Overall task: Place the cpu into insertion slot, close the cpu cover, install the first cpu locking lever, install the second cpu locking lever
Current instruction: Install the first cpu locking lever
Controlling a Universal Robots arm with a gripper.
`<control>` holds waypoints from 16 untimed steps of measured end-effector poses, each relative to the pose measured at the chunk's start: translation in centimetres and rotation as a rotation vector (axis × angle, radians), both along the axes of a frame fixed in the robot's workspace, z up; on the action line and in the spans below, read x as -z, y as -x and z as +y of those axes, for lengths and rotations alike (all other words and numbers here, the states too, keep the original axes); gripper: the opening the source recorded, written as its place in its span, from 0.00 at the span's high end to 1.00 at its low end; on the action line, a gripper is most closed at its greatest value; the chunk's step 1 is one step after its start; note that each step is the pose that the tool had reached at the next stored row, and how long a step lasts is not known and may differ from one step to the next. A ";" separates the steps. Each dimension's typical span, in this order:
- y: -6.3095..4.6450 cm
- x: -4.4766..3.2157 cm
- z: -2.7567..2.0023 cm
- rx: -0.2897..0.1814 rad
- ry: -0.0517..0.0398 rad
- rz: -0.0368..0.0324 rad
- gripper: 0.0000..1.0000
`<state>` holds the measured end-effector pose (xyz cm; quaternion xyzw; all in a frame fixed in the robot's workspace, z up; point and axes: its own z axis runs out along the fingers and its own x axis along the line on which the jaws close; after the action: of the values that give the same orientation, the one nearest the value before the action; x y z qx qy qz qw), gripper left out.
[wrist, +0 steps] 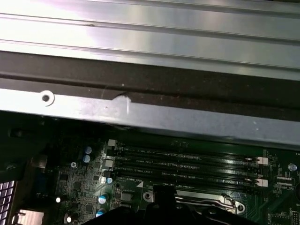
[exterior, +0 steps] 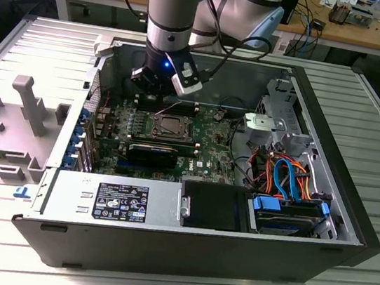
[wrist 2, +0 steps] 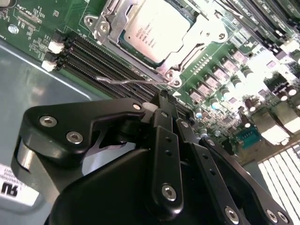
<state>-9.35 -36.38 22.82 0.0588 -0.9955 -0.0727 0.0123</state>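
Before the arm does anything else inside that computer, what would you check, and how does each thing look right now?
1. The cpu sits in the insertion slot: ok.
2. The cpu cover is down around the chip: ok.
3. The thin wire lever is latched: not ok.
4. The gripper hangs over the memory slots beside the socket: ok.
5. Gripper carries nothing: ok.

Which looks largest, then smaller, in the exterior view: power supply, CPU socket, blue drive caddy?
1. Power supply, the long silver box along the case's near edge.
2. Blue drive caddy.
3. CPU socket.
The caddy sits nearer the camera than the socket, so that pair is unsure.
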 end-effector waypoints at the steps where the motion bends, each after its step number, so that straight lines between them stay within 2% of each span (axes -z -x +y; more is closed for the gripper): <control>1: -0.1 0.12 0.02 0.000 0.0002 0.0000 0.89; 5: -0.4 0.49 0.12 -0.003 0.0035 0.0001 0.89; 12: -0.6 1.14 0.34 -0.008 0.0042 0.0000 0.89; 16: -0.8 1.50 0.49 -0.013 0.0101 0.0003 0.89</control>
<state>-8.59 -35.90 21.32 0.0652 -0.9955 -0.0675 0.0132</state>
